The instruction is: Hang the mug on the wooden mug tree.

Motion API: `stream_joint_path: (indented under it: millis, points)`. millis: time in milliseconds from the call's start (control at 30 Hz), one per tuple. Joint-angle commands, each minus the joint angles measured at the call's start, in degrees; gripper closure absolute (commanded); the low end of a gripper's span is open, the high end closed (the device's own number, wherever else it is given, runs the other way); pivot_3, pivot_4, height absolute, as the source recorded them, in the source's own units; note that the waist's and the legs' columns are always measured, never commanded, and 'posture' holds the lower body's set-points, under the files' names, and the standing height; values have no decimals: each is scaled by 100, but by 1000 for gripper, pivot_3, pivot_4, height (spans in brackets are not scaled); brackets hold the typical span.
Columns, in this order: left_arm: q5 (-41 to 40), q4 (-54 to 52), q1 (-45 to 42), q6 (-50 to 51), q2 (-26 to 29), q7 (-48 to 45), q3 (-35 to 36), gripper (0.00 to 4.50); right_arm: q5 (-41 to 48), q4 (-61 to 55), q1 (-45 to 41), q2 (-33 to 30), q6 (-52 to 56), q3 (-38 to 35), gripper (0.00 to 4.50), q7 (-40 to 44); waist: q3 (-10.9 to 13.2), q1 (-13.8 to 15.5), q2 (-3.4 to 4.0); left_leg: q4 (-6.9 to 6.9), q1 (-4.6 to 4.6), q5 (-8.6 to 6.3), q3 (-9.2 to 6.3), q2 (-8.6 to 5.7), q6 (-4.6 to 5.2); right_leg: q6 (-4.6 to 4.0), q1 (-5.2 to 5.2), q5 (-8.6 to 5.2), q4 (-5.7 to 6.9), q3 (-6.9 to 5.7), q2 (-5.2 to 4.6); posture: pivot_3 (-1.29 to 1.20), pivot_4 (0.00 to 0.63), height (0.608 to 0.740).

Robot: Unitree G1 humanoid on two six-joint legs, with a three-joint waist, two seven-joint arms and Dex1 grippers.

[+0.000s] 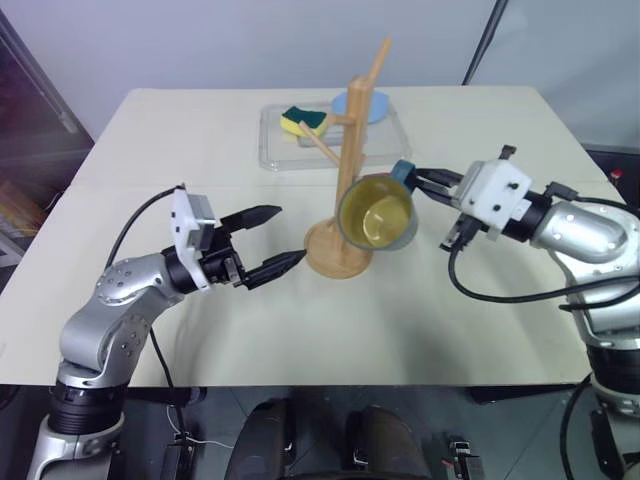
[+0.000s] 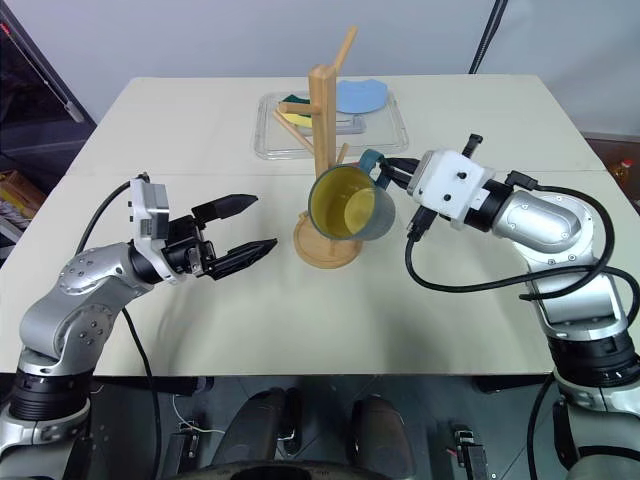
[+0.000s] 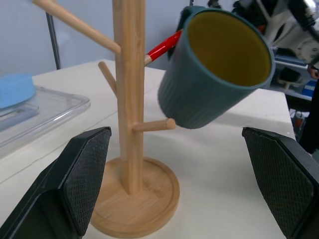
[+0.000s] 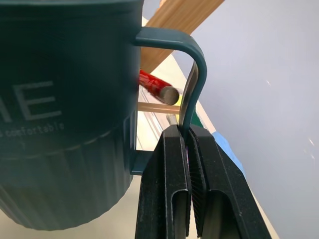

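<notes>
The teal mug [image 1: 377,215] hangs in the air, tipped so that its yellow inside faces me. My right gripper [image 1: 416,181] is shut on its loop handle [image 4: 196,59], as the right wrist view shows. The mug's side sits close against the wooden mug tree [image 1: 351,150], near a low peg [image 3: 152,125] and beside a red-tipped peg [image 3: 164,45]. The tree stands upright on its round base [image 1: 335,258] at mid-table. My left gripper [image 1: 284,236] is open just left of the base, pointing at it, with nothing between its fingers [image 3: 84,174].
A clear plastic tray [image 1: 272,150] lies behind the tree, holding a yellow-green sponge [image 1: 303,122] and a blue item [image 1: 362,106]. A dark pole [image 1: 485,40] slants up at the far right. The table's front edge runs close below both arms.
</notes>
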Motion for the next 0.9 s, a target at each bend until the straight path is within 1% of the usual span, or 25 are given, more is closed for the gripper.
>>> stream_joint_path:
  millis: [33, 200, 400, 500, 533, 567, 600, 767, 833, 900]
  points:
    - [-120, -247, 31, 1, 15, 43, 111, 0, -43, 79, -246, 45, -150, 14, 4472, 67, 0, 3, 0, 0, -1, 0, 0, 0, 0, 0, 0, 0, 0, 0, 0, 0, 150, 740]
    - [-133, -269, 83, -28, 39, 66, 142, 0, -125, 292, -423, 102, -216, 201, 4472, 175, 0, 0, 0, 1, 0, 0, 1, 0, 0, 0, 0, 0, 1, 0, 0, 0, 150, 740]
    - [-127, -263, 94, -53, 37, 71, 152, 0, -192, 409, -568, 177, -206, 237, 4472, 204, 0, 1, 0, 1, 0, 0, 2, 0, 0, 0, 0, 0, 1, 0, 0, 0, 150, 740]
    - [-120, -228, 94, -80, 36, 55, 161, 0, -222, 429, -660, 230, -193, 225, 3526, 179, 0, 1, 0, 1, 0, 0, 2, 0, 0, 0, 0, 0, 1, 0, 0, 0, 150, 740]
    - [-119, -213, 95, -90, 34, 50, 169, 0, -242, 429, -679, 232, -209, 213, 3087, 168, 0, 2, 0, 1, 0, 0, 2, 0, 0, 0, 0, 0, 1, 0, 0, 0, 150, 740]
    - [-117, -193, 100, -104, 32, 45, 180, 0, -265, 420, -692, 220, -222, 176, 2473, 140, 0, 2, 0, 1, 0, 0, 2, 0, 0, 0, 0, 0, 1, 0, 0, 0, 150, 740]
    - [-115, -171, 109, -119, 28, 43, 195, 0, -273, 403, -691, 198, -227, 134, 2233, 132, 0, 2, 0, 1, 0, 0, 2, 0, 0, 0, 0, 0, 1, 0, 0, 0, 150, 740]
    - [-62, -54, 226, -183, -17, 91, 269, 0, -160, 247, -388, 68, -8, -244, 2233, 70, 0, 6, 0, 1, 0, 0, 2, 0, -1, 0, 0, 0, 1, 0, -1, 0, 150, 740]
    - [95, 87, 315, -226, -47, 238, 298, 0, -15, 192, -26, 66, 131, -535, 2233, 25, 0, 17, -1, 2, -1, 0, 2, 0, -1, 0, 1, 0, 0, 0, -1, 0, 150, 740]
    - [383, 342, 381, -370, -145, 526, 358, 0, 311, 162, 486, 253, 370, -935, 2233, -105, -1, 27, -2, 2, 0, 0, 1, -1, 0, 0, 6, 0, -2, 0, -3, 0, 150, 740]
